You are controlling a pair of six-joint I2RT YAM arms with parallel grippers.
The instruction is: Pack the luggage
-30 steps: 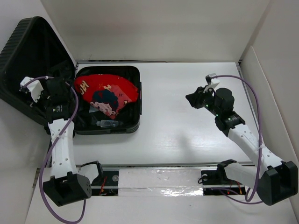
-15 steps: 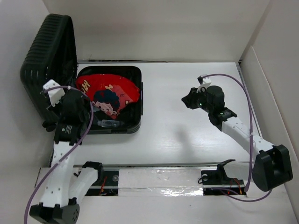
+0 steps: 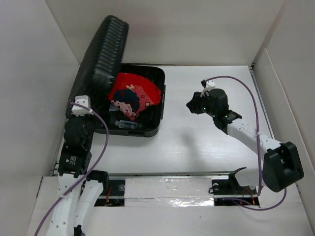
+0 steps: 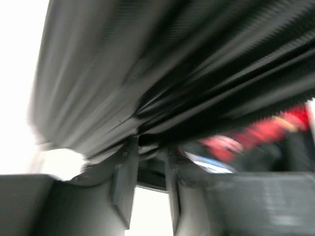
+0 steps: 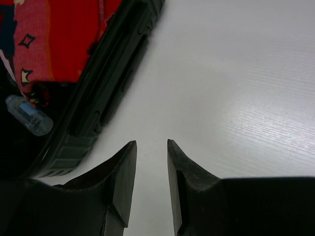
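Luggage (image 3: 101, 54), blk ribbed hard-shell: base lies flat on the table (image 3: 211, 147), lid stands at a slant above it. Relative to the L gripper (image 3: 80, 102), the lid's near edge is right on top of it. In my L wrist view the ribbed shell (image 4: 172, 73) fills the frame above the L gripper (image 4: 147, 184). The fingers (image 4: 125, 179) stand a narrow gap apart with the lid rim at their tips. View is blurred, so I cannot tell whether they pinch the rim.

R gripper (image 3: 192, 105) hangs over bare table, near the base's right wall but apart from it. R wrist view: R gripper (image 5: 147, 147) has jaws parted w/ nothing between them, and the luggage rim (image 5: 98, 98) is ahead-left.

Inside the base: red printed cloth (image 5: 54, 39), and a small clear bottle (image 5: 29, 115) just beside it.
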